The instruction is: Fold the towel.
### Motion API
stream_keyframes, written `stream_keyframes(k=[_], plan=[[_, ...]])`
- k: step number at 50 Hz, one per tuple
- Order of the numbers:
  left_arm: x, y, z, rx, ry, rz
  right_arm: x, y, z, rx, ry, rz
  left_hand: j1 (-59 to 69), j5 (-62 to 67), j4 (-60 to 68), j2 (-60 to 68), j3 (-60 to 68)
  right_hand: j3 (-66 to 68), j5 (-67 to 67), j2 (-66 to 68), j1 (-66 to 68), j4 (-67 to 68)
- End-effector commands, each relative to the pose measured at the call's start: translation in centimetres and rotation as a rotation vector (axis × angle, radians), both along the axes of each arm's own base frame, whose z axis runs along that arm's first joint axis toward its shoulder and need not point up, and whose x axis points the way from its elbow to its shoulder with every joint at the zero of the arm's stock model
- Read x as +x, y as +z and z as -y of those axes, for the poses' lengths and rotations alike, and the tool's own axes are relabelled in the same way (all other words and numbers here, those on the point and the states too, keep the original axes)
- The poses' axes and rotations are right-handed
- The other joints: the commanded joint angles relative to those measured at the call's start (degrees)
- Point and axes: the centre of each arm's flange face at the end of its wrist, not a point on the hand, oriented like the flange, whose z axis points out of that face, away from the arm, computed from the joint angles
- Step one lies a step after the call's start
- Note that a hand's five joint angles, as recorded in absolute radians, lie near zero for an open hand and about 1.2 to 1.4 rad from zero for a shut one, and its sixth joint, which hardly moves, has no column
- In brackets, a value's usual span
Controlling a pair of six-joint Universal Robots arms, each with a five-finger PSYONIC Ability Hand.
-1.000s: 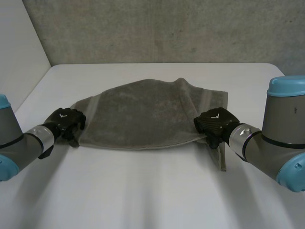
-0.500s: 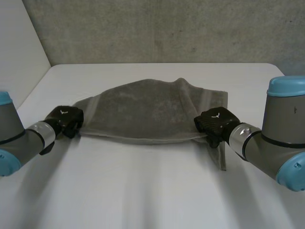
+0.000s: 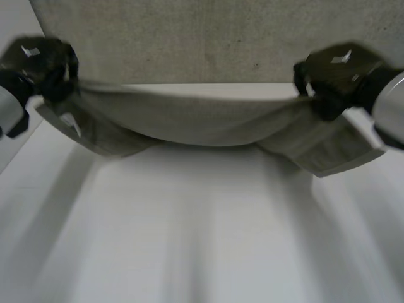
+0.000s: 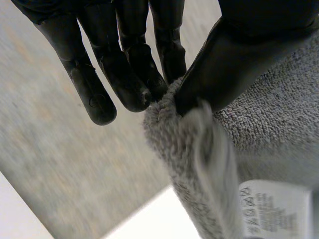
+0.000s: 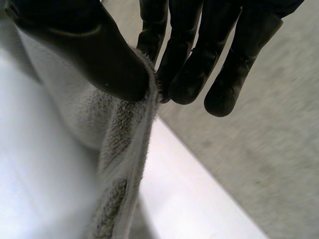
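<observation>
A grey towel (image 3: pixel 189 120) hangs in the air above the white table (image 3: pixel 202 227), stretched between both hands and sagging in the middle. My left hand (image 3: pixel 38 63) pinches the towel's left end; in the left wrist view the thumb (image 4: pixel 224 64) presses the towel (image 4: pixel 259 144) against the fingers (image 4: pixel 129 74). A white care label (image 4: pixel 271 209) hangs below that grip. My right hand (image 3: pixel 338 72) pinches the right end, thumb (image 5: pixel 99 59) against fingers (image 5: pixel 194 55), with the towel's edge (image 5: pixel 124 164) hanging down from it. Loose ends droop under each hand.
A grey concrete wall (image 3: pixel 208 38) stands behind the table's far edge. A pale wall runs along the table's left side (image 3: pixel 12 19).
Both hands have risen from the table, lifting the towel's two ends high. The left hand closed on its end first. The towel went from lying flat to hanging stretched between them.
</observation>
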Motion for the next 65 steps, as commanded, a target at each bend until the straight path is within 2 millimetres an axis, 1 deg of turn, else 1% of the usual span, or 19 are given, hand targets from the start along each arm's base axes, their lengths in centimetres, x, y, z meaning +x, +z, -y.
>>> stream_keyframes(k=[1,4,10,16,20,22,23,25,28,30,36,42,44,47,49,50,52,60,65], plan=[[0.2,3.2,-1.5,-0.047,-0.007,-0.114,-0.9,2.3,0.7,-0.003,-0.029,-0.05,7.6,6.4,2.3,4.0,3.6,3.9,3.3,5.0,3.7,3.6],[0.1,2.1,-1.1,-0.013,-0.007,-0.118,-0.7,1.1,1.3,0.023,-0.024,-0.098,7.6,6.4,2.3,4.0,3.6,3.9,3.3,5.0,3.7,3.6],[-0.2,-4.0,2.4,0.15,0.019,-0.084,0.6,-4.0,3.8,0.094,-0.02,-0.273,7.6,6.4,2.3,4.0,3.6,3.9,3.3,5.0,3.7,3.6],[-1.4,-6.9,6.7,0.145,0.102,-0.024,4.7,-6.0,6.8,-0.037,-0.022,-0.254,7.6,6.4,2.3,4.0,3.6,3.9,3.3,5.0,3.7,3.6],[-2.5,-5.0,8.9,0.045,0.133,-0.028,6.0,-3.8,9.2,-0.214,-0.062,-0.171,7.6,6.4,2.3,4.0,3.6,3.9,3.3,5.0,3.7,3.6],[-3.1,-0.5,10.2,-0.104,0.161,-0.074,6.5,0.3,11.0,-0.423,-0.126,-0.062,7.6,6.4,2.3,4.0,3.6,3.9,3.3,5.0,3.7,3.6],[-3.1,-0.5,10.2,-0.105,0.161,-0.074,6.5,0.4,11.0,-0.424,-0.127,-0.062,7.6,6.4,2.3,4.0,3.6,3.9,3.3,5.0,3.7,3.6],[-3.0,5.3,10.4,-0.271,0.189,-0.148,6.5,5.0,11.2,-0.603,-0.18,0.04,7.6,6.4,2.3,4.0,3.6,3.9,3.3,5.0,3.7,3.6],[-3.2,8.1,9.8,-0.345,0.186,-0.209,6.4,8.0,10.7,-0.711,-0.196,0.116,7.6,6.4,2.3,4.0,3.6,3.9,3.3,5.0,3.7,3.6],[-2.8,12.7,8.3,-0.444,0.18,-0.349,6.4,8.8,10.4,-0.73,-0.191,0.14,7.6,6.4,2.3,4.0,3.6,3.9,3.3,5.0,3.7,3.6],[-2.3,13.9,7.5,-0.461,0.154,-0.448,6.6,7.7,9.6,-0.669,-0.122,0.145,7.6,6.4,2.3,4.0,3.6,3.9,3.3,5.0,3.7,3.6],[-2.4,6.5,8.5,-0.25,0.18,-0.372,6.6,3.9,8.8,-0.549,-0.024,0.072,7.6,6.4,2.3,4.0,3.6,3.9,3.3,5.0,3.7,3.6],[-2.3,1.8,8.5,-0.124,0.164,-0.315,6.6,0.3,8.1,-0.45,0.043,0.02,7.6,6.4,2.3,4.0,3.6,3.9,3.3,5.0,3.7,3.6],[-2.0,-0.6,8.4,-0.067,0.158,-0.289,6.0,-3.1,7.8,-0.361,0.079,-0.016,7.6,6.4,2.3,4.0,3.6,3.9,3.3,5.0,3.7,3.6],[-1.2,-4.9,7.9,0.023,0.153,-0.229,5.4,-4.8,7.7,-0.319,0.083,-0.034,7.6,6.4,2.3,4.0,3.6,3.9,3.3,5.0,3.7,3.6],[-1.2,-5.0,7.9,0.023,0.152,-0.229,5.4,-4.8,7.7,-0.319,0.083,-0.035,7.6,6.4,2.3,4.0,3.6,3.9,3.3,5.0,3.7,3.6],[-0.9,-8.4,6.9,0.068,0.148,-0.153,4.8,-8.1,7.1,-0.235,0.096,-0.065,7.6,6.4,2.3,4.0,3.6,3.9,3.3,5.0,3.7,3.6],[-0.5,-14.2,4.1,0.15,0.11,0.046,3.9,-15.6,5.8,-0.1,0.095,-0.124,7.6,6.4,2.3,4.0,3.6,3.9,3.3,5.0,3.7,3.6],[-0.7,-15.3,2.7,0.178,0.065,0.093,2.9,-16.9,5.5,-0.066,0.07,-0.136,7.6,6.4,2.3,4.0,3.6,3.9,3.3,5.0,3.7,3.6]])
